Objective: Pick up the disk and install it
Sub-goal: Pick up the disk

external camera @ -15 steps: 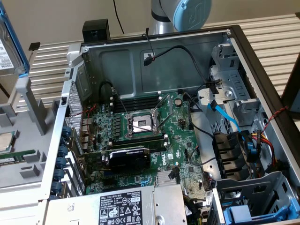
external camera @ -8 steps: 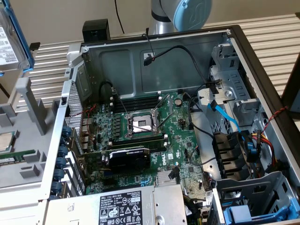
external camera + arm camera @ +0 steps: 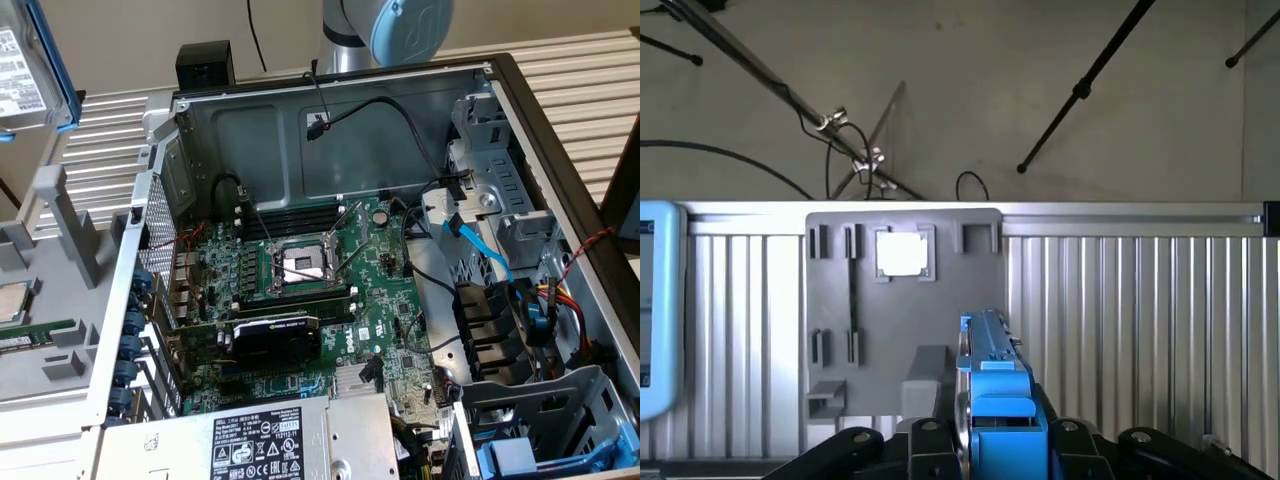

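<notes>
The disk stands edge-on in the wrist view, its bright blue carrier clamped between my gripper's black fingers, so the gripper is shut on it. In the exterior view the disk, with its white label and blue carrier edge, hangs in the air at the upper left corner, above the grey fixture and to the exterior view's left of the open computer case. Part of it is cut off by the frame edge.
A grey parts fixture holding a square chip lies on the ribbed table below the disk. The case holds a motherboard, a power supply, loose cables and, at the lower right, drive bays with another blue carrier.
</notes>
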### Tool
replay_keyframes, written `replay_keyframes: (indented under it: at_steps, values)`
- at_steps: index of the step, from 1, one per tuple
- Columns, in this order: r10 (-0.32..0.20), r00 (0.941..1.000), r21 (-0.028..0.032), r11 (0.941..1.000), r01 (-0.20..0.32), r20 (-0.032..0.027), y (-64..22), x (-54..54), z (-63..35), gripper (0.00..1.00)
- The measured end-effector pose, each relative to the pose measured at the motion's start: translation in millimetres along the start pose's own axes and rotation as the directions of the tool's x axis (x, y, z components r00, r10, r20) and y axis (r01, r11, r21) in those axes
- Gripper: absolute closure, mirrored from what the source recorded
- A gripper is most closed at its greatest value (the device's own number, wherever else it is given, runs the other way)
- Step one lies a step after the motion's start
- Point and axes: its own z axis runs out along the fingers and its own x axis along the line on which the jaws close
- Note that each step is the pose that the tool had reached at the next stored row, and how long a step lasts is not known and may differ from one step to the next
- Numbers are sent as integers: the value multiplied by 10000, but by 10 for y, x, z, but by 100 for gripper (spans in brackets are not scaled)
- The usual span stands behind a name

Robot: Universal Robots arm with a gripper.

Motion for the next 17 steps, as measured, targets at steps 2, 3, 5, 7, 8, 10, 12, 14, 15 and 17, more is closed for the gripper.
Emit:
replay_keyframes:
  at_steps: [2, 3, 5, 7, 8, 10, 12, 14, 15, 17]
  values:
    - [1, 10000, 3, 10000, -1, -1, -47, -6, -48, 63]
    - [0, 10000, 6, 10000, 0, 0, -72, -8, -72, 63]
    - [0, 10000, 8, 10000, 0, -1, -125, -12, -119, 63]
    - [0, 10000, 7, 10000, 0, -1, -178, -15, -170, 63]
    - [0, 10000, 9, 10000, 0, 0, -205, -16, -195, 63]
    - [0, 10000, 10, 10000, 0, 0, -256, -19, -244, 63]
    - [0, 10000, 8, 10000, 0, -1, -310, -22, -297, 63]
    - [0, 10000, 11, 10000, 0, 0, -364, -24, -346, 63]
    - [0, 10000, 11, 10000, 0, 0, -391, -24, -370, 63]
    - [0, 10000, 9, 10000, 0, 0, -455, -26, -423, 63]
